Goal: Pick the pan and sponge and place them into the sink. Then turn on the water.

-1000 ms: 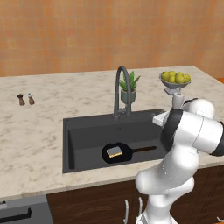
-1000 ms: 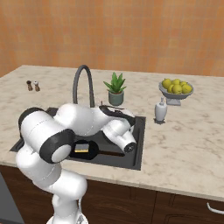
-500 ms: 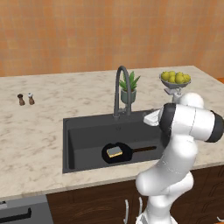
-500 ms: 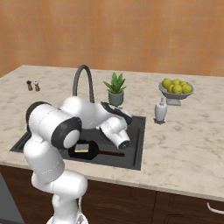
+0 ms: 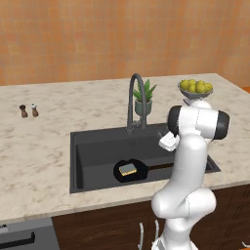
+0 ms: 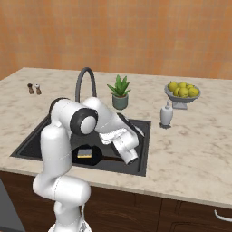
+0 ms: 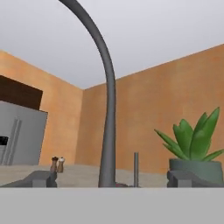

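One marble counter (image 5: 44,146) under orange walls holds the sink (image 5: 93,146), seemingly dry; the tool (image 7: 109,178) gapes wide

My arm (image 5: 188,166) rises at the lower right and bends over the right part of the sink (image 5: 93,146). The pan (image 5: 131,170) lies on the basin floor, near the front, its long handle (image 5: 158,167) pointing right toward my arm. The sponge (image 5: 128,169) rests inside the pan. The faucet (image 5: 135,100) arches behind the basin, with a potted plant (image 5: 144,98) just beside it. A bowl of lemons (image 5: 195,89) stands farther right, two small shakers (image 5: 28,110) far left on the counter (image 5: 39,161).
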Available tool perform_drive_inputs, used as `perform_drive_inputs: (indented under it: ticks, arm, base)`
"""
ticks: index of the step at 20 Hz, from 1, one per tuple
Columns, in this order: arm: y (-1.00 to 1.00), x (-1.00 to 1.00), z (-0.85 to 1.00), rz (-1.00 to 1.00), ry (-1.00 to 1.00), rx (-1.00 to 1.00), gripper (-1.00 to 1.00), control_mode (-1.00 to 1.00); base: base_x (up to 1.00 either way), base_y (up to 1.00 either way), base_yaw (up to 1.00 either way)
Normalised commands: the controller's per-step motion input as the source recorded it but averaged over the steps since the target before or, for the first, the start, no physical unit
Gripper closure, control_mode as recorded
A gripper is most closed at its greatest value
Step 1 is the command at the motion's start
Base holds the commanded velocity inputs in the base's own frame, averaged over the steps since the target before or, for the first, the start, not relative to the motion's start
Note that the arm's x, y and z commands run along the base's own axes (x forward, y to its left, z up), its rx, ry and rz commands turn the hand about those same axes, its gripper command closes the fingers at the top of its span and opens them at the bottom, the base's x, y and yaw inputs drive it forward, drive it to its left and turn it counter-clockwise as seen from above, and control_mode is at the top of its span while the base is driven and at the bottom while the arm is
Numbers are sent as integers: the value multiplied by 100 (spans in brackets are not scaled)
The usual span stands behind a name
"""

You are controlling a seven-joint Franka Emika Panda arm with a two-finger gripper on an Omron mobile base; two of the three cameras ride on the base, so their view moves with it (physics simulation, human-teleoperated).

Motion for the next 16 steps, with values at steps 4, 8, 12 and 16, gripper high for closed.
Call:
perform_drive_inputs:
  ticks: [4, 8, 12, 16]
  arm:
    - [13, 18, 0, -7, 27, -1, -100, -100]
    - [1, 33, 8, -8, 25, 0, -100, -100]
    - [13, 22, 39, -9, 22, 0, -100, -100]
    - [13, 35, 14, -10, 10, 0, -100, -100]
  base:
    - [0, 0, 0]
    - [0, 0, 0]
    - [0, 0, 0]
    - [0, 0, 0]
